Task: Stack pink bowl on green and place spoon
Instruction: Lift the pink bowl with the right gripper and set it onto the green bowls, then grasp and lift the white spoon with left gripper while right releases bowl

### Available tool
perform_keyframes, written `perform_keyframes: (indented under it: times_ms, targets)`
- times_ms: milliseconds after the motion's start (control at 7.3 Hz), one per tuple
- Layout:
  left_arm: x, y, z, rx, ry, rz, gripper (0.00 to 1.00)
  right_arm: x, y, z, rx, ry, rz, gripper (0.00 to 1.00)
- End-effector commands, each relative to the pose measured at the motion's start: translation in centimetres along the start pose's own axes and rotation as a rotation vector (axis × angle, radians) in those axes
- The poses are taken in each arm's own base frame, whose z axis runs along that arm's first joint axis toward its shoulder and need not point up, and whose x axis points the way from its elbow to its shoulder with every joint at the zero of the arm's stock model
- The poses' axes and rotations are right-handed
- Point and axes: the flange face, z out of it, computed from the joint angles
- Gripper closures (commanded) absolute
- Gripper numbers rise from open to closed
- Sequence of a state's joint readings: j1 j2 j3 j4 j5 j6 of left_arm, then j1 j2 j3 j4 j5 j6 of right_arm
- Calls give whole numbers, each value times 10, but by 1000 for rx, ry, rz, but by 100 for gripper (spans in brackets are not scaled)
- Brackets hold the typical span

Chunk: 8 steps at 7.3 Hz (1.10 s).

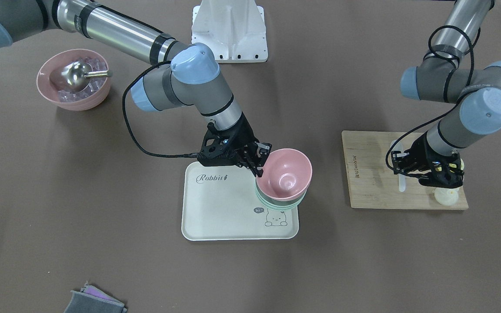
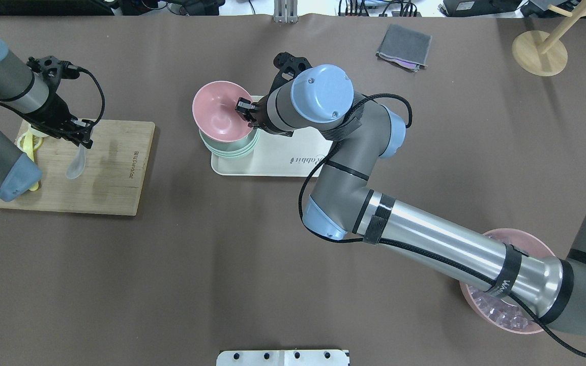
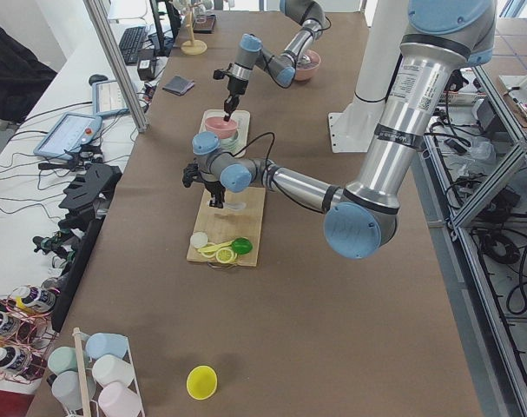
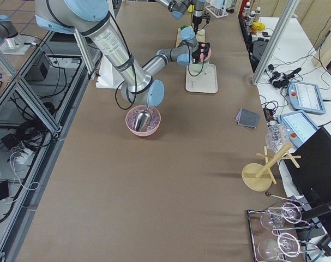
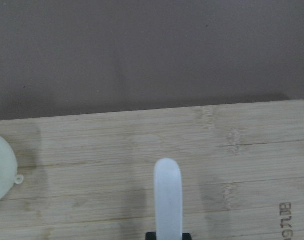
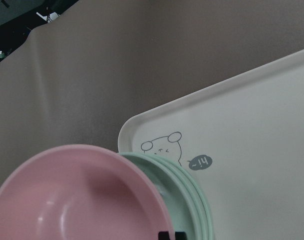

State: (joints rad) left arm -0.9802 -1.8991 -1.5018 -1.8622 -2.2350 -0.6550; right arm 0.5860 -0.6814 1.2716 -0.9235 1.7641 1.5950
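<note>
Two grippers are busy: the right gripper (image 1: 259, 168) pinches the tilted pink bowl's (image 1: 286, 174) rim atop the green bowl (image 1: 279, 203), and the left gripper (image 2: 79, 135) clamps a translucent white spoon (image 2: 76, 165) over the bamboo cutting board (image 2: 115, 175).

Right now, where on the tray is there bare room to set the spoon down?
The tray is bare between its Rabbit lettering and bear drawing. The corner holding the green bowls, pink bowl and right gripper is crowded.

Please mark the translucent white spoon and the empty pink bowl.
translucent white plastic spoon (image 2: 76, 166): overhead view, its wide end.
empty pink round bowl (image 1: 286, 176): front-facing view, its inner bottom.
</note>
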Motion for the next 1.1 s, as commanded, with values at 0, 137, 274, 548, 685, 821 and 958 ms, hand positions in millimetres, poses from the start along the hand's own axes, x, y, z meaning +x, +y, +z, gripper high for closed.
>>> perform_keyframes:
  times_ms: [0, 137, 274, 548, 685, 821, 958]
  targets:
    - [1, -1, 0, 1, 1, 1, 100, 2, 0, 1, 0, 3, -1, 100]
    - [1, 0, -1, 2, 1, 2, 100, 2, 0, 1, 2, 3, -1, 100]
    - [1, -1, 0, 1, 1, 1, 100, 2, 0, 1, 2, 3, -1, 100]
    - [1, -1, 0, 1, 1, 1, 100, 2, -1, 1, 5, 1, -1, 100]
    - [0, 0, 0, 0, 0, 0, 100, 9, -1, 0, 9, -42, -29, 18]
    - [-1, 0, -1, 1, 0, -1, 100, 27, 4, 2, 43, -102, -68, 0]
    - [1, -1, -2, 3, 1, 1, 100, 29, 8, 3, 56, -119, -69, 0]
